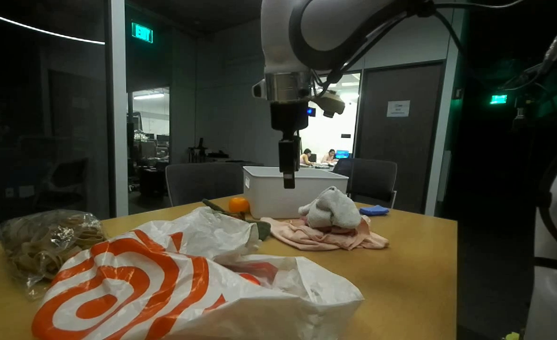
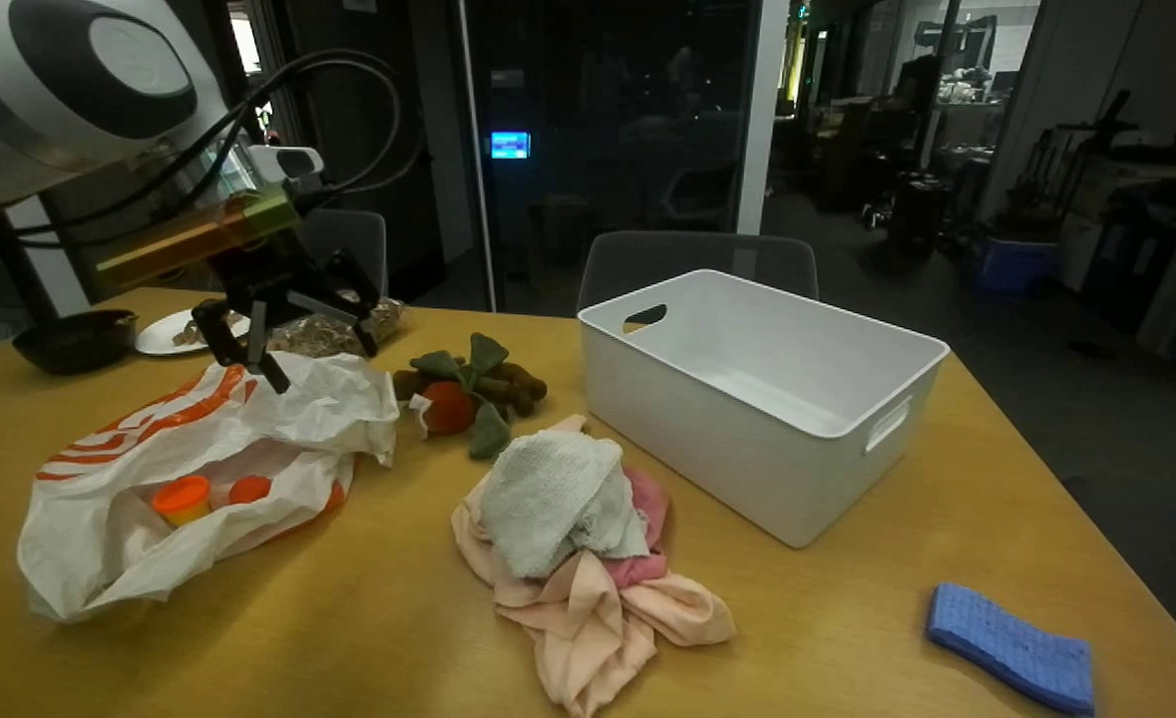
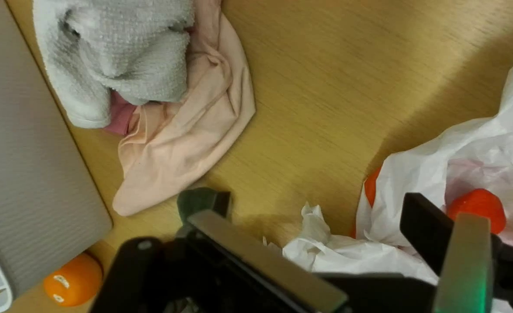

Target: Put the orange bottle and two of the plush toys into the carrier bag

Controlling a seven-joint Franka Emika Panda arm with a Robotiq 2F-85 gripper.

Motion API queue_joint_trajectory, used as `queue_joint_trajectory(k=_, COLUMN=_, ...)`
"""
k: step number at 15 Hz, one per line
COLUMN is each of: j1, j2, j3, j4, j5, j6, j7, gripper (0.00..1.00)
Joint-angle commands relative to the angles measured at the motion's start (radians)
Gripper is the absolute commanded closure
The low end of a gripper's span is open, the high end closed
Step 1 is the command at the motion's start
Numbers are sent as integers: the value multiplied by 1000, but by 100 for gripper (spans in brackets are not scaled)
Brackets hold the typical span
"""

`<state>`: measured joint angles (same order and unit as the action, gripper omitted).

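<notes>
At nine o'clock from the towel [image 2: 553,499] in an exterior view, twelve being the far side: bag [image 2: 288,419], slumped on its side, mouth gaping roughly toward six. Film probably too limp to stand, so the low mouth is the way in. Orange bottle [image 2: 182,501], more of a tub, already inside the mouth; red thing [image 2: 249,489] just beside it, maybe a plush, can't be sure. Plush heap [image 2: 456,404] at eleven, between bag and bin [image 2: 727,444], so a short carry. Pincer [image 2: 321,360] hangs above the bag's far edge, jaws spread wide, gripping nothing. Held high, likely to avoid loose film. If the red thing counts, one plush is left to load. Spread suits straddling a soft body; risk is snagging the bag rim, which shows below the gap in the wrist view. Towel sits on the pink cloth [image 2: 602,618], bin at two, sponge [image 2: 1011,643] past three: not called for by the task, all apart from the bag, so not blocking its mouth.
</notes>
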<state>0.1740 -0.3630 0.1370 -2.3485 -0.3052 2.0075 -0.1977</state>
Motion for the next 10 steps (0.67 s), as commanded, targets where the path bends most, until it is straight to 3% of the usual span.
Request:
queue_joint_trajectory(k=1, j1=-3, j2=-8, j3=3, j4=-5, j5=2, j6=-2, j7=0, gripper=0)
queue_joint_trajectory(k=5, j1=-2, j2=3, j3=12, j4=-4, j5=-9, j6=8, j7=10, gripper=0)
queue_joint_trajectory(k=10, j1=-12, j2=169, j3=27, j4=159, j5=-13, j6=11, j7=36, gripper=0)
